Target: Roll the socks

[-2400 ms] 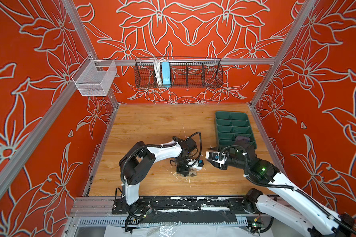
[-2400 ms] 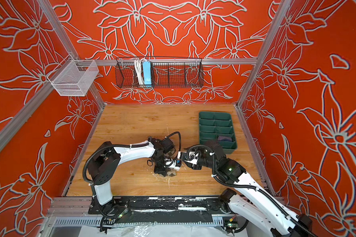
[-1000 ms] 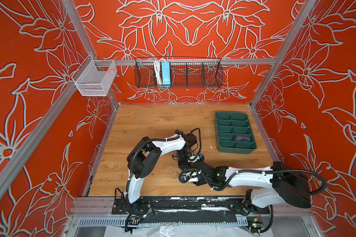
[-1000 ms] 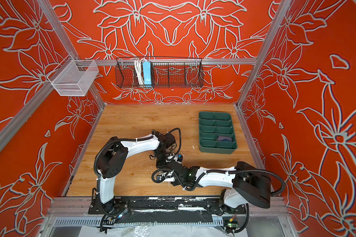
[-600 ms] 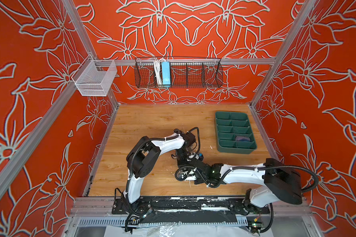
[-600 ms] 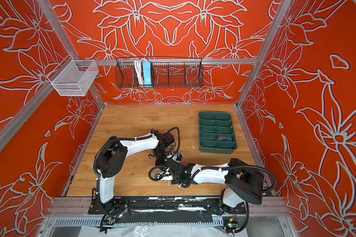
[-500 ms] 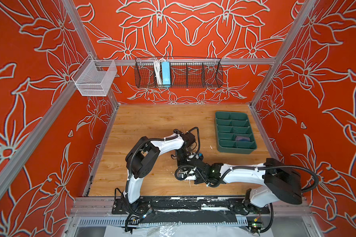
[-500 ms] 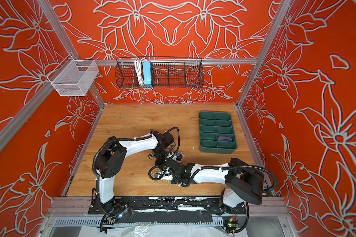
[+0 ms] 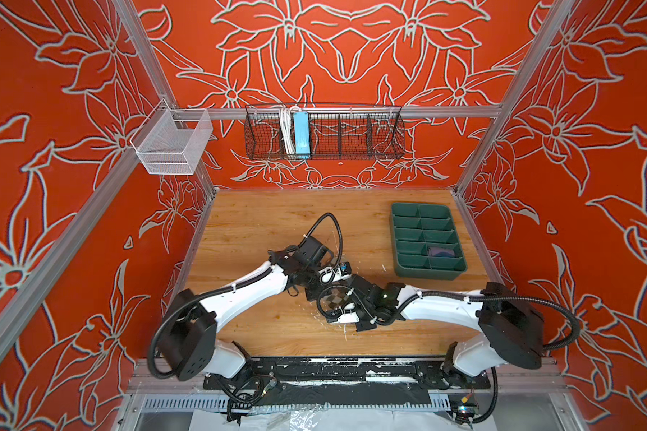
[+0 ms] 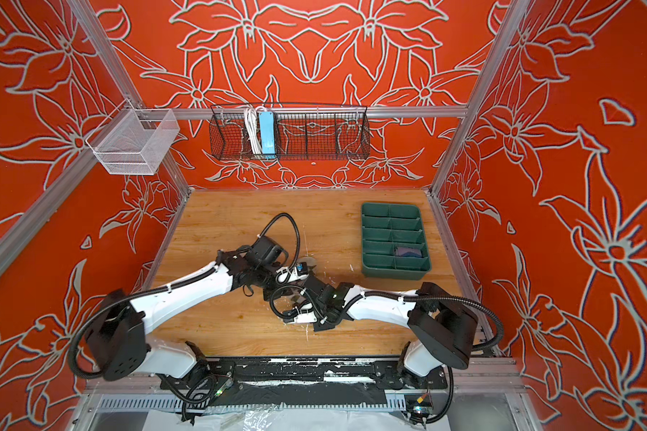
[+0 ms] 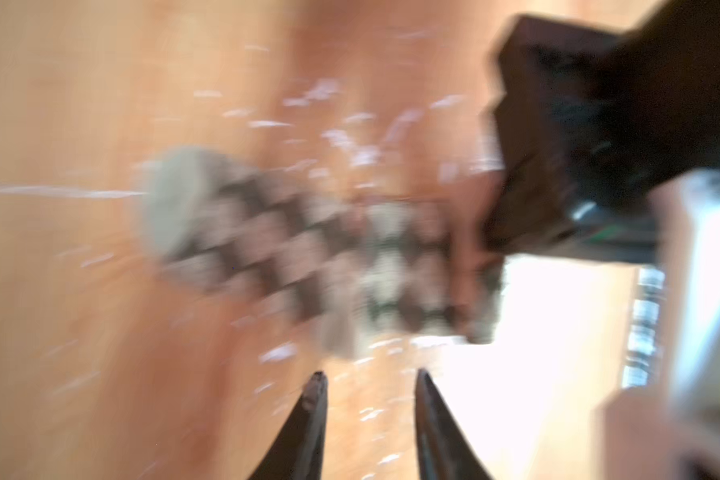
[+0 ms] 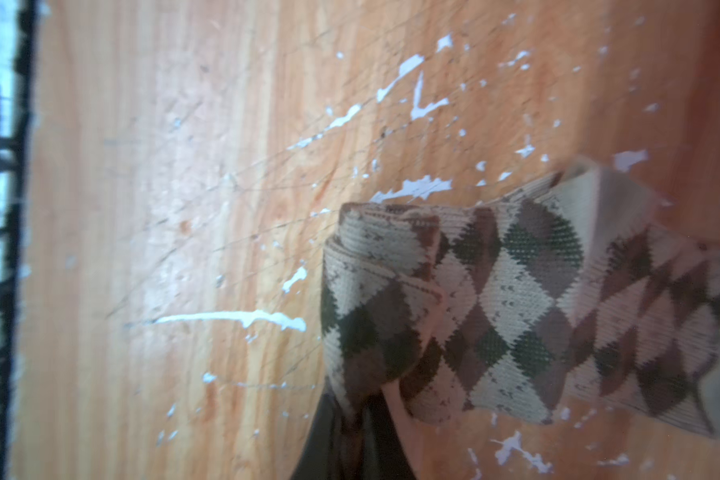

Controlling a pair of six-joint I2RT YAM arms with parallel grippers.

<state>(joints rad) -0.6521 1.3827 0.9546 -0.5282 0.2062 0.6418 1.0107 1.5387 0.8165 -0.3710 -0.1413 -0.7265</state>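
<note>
Gripping the rolled end of the argyle sock [image 12: 495,299]: right gripper [image 12: 352,419], jaws closed, fabric pinched btwn the tips. Arm comes in low from approx 4 o'clock over the table [image 9: 247,224].

Sock posn: flat on the wood, just on the 6 o'clock side of table ctr (12 = back wall). In a top view the sock [image 9: 335,297] shows only as a small diamond patch btwn the two wrists. Long axis approx on the 6–12 line. Rolled end twd 6, partly wound. Plain beige toe end twd 12, unrolled length lying flat.

Left gripper [image 11: 371,384]: at the sock's 9 o'clock side, pointing approx 3. Jaws part open, gap btwn fingertips [image 11: 314,395] w/ nothing in it. Tips stop short of the sock's long side; view badly blurred.

White flecks [image 12: 233,318] scattered on the wood round the sock.

Farther, approx 2–3 o'clock: green tray [image 9: 428,273], two cols of compartments, well apart from both grippers. Purple sock [image 9: 441,250] in right col, second compartment from near end; its lie too small to tell.

Back wall, 12 o'clock: black wire basket [image 9: 355,143] w/ blue bar-shaped item [image 9: 301,132] and white cord [image 9: 285,134]. At 10–11 o'clock corner: white mesh basket [image 9: 170,149].
</note>
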